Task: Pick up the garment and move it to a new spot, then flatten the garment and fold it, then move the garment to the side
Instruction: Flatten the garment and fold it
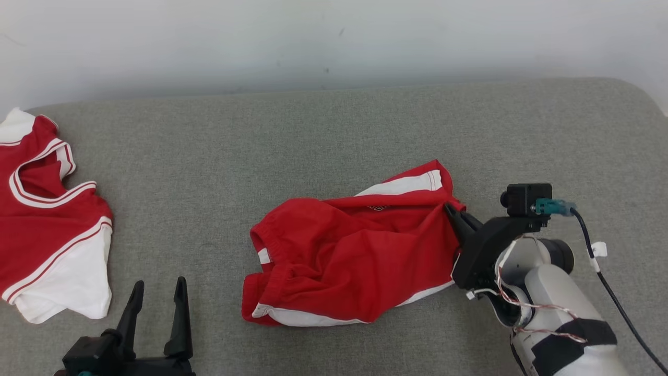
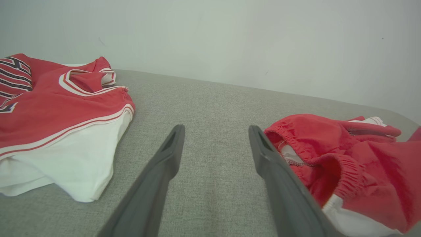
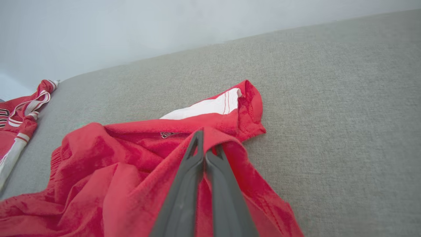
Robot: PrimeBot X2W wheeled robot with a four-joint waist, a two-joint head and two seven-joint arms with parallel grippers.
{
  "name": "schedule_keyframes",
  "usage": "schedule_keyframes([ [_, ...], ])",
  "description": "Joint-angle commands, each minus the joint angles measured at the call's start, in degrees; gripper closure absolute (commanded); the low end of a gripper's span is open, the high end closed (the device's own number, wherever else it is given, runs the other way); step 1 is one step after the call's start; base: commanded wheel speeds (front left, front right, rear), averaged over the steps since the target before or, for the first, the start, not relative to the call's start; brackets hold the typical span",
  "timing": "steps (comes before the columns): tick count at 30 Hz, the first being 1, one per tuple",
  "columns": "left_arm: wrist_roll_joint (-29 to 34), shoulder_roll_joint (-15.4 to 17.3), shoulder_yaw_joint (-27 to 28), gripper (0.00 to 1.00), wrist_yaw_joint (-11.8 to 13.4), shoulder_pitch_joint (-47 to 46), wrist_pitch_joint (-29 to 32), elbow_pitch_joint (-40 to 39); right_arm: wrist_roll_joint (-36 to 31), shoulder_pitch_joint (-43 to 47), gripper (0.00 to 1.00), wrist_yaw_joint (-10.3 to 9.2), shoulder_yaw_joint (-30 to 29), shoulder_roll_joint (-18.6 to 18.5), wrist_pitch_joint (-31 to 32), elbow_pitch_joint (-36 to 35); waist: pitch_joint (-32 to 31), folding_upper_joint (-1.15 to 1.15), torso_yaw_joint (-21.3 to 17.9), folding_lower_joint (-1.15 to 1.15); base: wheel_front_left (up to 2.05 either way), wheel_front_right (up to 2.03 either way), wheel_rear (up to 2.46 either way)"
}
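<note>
The red shorts (image 1: 344, 256) lie crumpled in the middle of the grey fabric surface (image 1: 334, 136). The right tool (image 1: 455, 213) is pinched tight on their right edge. The left tool (image 1: 159, 284) gapes wide, holding nothing, near a red jersey (image 1: 47, 230).

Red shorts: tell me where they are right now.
In the head view the red shorts lie crumpled at the centre of the grey surface, right of the jersey, their right edge pinched in the right gripper.
</note>
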Motion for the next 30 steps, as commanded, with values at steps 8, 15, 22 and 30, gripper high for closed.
schedule_keyframes([
  [8, 1.1, -0.48, -0.92, 0.0, -0.66, -2.46, -0.05, -0.86, 2.64, -10.66, 1.0, -0.14, -4.0, 2.09, 0.51, 10.27, 2.48, 0.0, 2.92, -0.01, 0.0, 0.0, 0.0],
  [15, 1.24, -0.62, -1.52, 0.0, -0.93, -3.7, -0.05, -0.49, 1.61, -15.68, 0.6, -0.14, -5.97, 2.67, -1.56, 19.68, 3.04, 0.0, 4.8, -0.01, 0.0, 0.0, 0.0],
  [22, 1.45, -0.71, -1.05, 0.0, -1.22, -3.81, -0.06, -0.09, -0.91, -16.72, 0.0, -0.15, -2.54, 0.26, -3.96, 23.51, 1.54, 0.0, 4.79, -0.01, 0.0, 0.0, 0.0],
  [30, 1.36, -0.72, 1.78, 0.0, -1.25, -1.95, -0.05, 0.82, -2.85, -12.5, 0.0, -0.15, 0.91, -4.27, -11.01, 21.28, -2.4, 0.0, 0.67, -0.01, 0.0, 0.0, 0.0],
])
